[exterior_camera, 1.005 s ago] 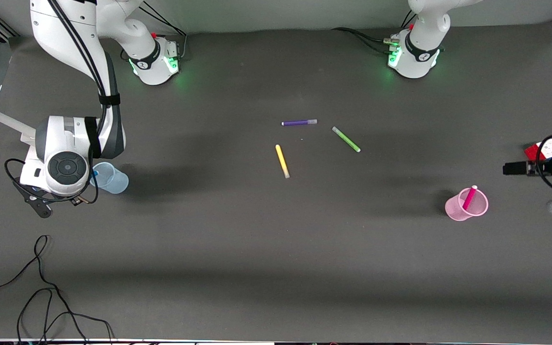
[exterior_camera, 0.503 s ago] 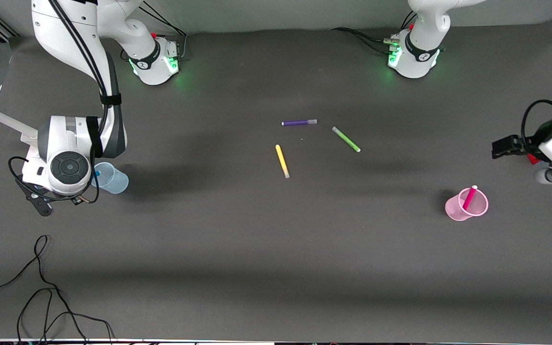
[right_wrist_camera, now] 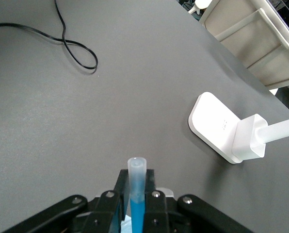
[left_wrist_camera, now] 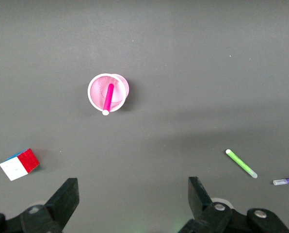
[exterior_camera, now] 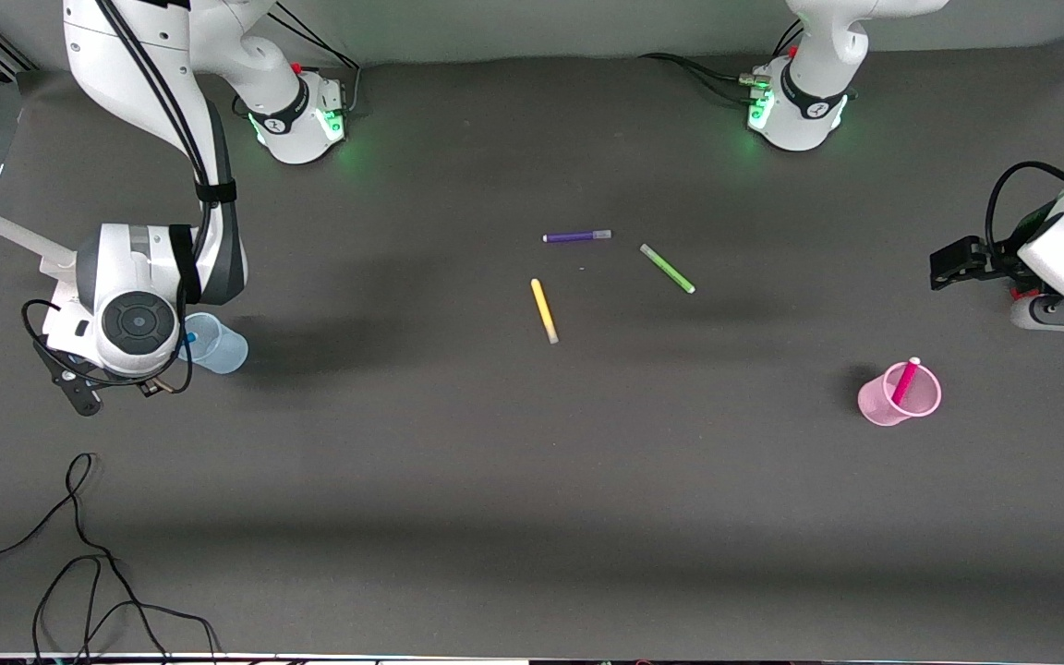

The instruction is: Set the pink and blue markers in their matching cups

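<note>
- My right gripper (right_wrist_camera: 135,204) has its jaws closed narrowly on the blue marker (right_wrist_camera: 136,191), which stands upright between them with its greyish end up.
- In the front view, my right gripper is hidden under my own wrist, over the pale blue cup (exterior_camera: 215,344) at the right arm's end of the tabletop (exterior_camera: 495,480); a speck of blue shows at the cup's rim beside the wrist.
- I cannot tell whether the marker's lower end is already inside the cup.
- My left gripper (left_wrist_camera: 132,204) hangs in the air at the left arm's end of the tabletop with its jaws spread wide and nothing between them.
- The pink marker (exterior_camera: 904,380) stands tilted inside the pink cup (exterior_camera: 900,397), its pale end sticking up past the rim.
- A small cube (left_wrist_camera: 20,164) with red, white and blue faces lies near the pink cup in the left wrist view.
- Mid-tabletop lie a purple marker (exterior_camera: 576,236), a green marker (exterior_camera: 667,269) and a yellow marker (exterior_camera: 544,310), apart from each other; the yellow one is nearest the front camera.
- A white stand (right_wrist_camera: 227,128) with a flat base sits near my right gripper, and a black cable (exterior_camera: 79,554) lies looped nearer the front camera.
- I can read no brand, label or writing on any marker, cup or on my arms.
</note>
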`<state>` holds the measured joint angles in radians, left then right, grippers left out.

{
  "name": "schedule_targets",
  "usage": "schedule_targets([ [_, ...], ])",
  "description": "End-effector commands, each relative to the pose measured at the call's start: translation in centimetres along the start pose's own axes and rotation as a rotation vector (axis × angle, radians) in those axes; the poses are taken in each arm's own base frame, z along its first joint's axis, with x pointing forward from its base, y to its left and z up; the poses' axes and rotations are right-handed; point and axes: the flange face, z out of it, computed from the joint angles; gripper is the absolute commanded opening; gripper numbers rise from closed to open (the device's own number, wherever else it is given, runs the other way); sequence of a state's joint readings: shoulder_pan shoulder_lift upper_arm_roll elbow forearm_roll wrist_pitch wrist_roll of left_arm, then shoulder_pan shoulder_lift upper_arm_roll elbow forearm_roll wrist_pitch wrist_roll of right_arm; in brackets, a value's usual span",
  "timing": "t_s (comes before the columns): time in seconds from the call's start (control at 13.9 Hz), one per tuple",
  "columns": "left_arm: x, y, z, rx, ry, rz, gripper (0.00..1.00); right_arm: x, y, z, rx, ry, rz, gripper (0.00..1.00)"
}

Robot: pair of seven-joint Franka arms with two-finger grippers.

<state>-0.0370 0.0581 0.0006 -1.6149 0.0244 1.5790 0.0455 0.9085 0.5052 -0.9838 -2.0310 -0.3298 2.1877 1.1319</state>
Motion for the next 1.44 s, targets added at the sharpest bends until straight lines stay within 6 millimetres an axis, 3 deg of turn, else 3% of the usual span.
schedule_targets([
  [0.0,-1.0,-0.1,-0.2,-0.009,-0.001,-0.004,1.0,-0.6,-0.1,-0.3,0.003,0.03,0.008,0.33],
  [0.07,-1.0,-0.1,-0.2,-0.009,0.001,-0.002,1.0,-0.6,-0.1,-0.4,0.005,0.031,0.009,0.42],
  [0.14,-1.0,0.0,-0.2,-0.009,-0.001,-0.001,1.0,-0.6,-0.1,-0.4,0.005,0.031,0.009,0.65],
  [0.22,-1.0,-0.2,-0.2,-0.009,-0.001,-0.004,1.0,-0.6,-0.1,-0.4,0.004,0.03,0.009,0.96],
  [0.5,-0.9,0.0,-0.2,-0.011,-0.001,-0.001,1.0,0.0,0.1,-0.9,0.016,0.025,0.005,1.0],
  [0.65,-0.9,0.4,-0.2,-0.01,0.0,0.007,1.0,1.4,0.6,-1.9,0.036,0.023,0.002,1.0],
  [1.01,-1.0,0.9,-0.2,-0.021,-0.003,0.018,1.0,9.8,5.8,-7.5,0.148,-0.135,-0.169,1.0],
  [1.22,-1.0,0.8,-0.2,-0.021,-0.005,0.015,1.0,13.4,8.5,-10.1,0.261,-0.263,-0.284,1.0],
  [1.36,-1.0,0.6,-0.3,-0.021,-0.003,0.012,1.0,14.7,10.3,-12.4,0.346,-0.306,-0.367,1.0],
])
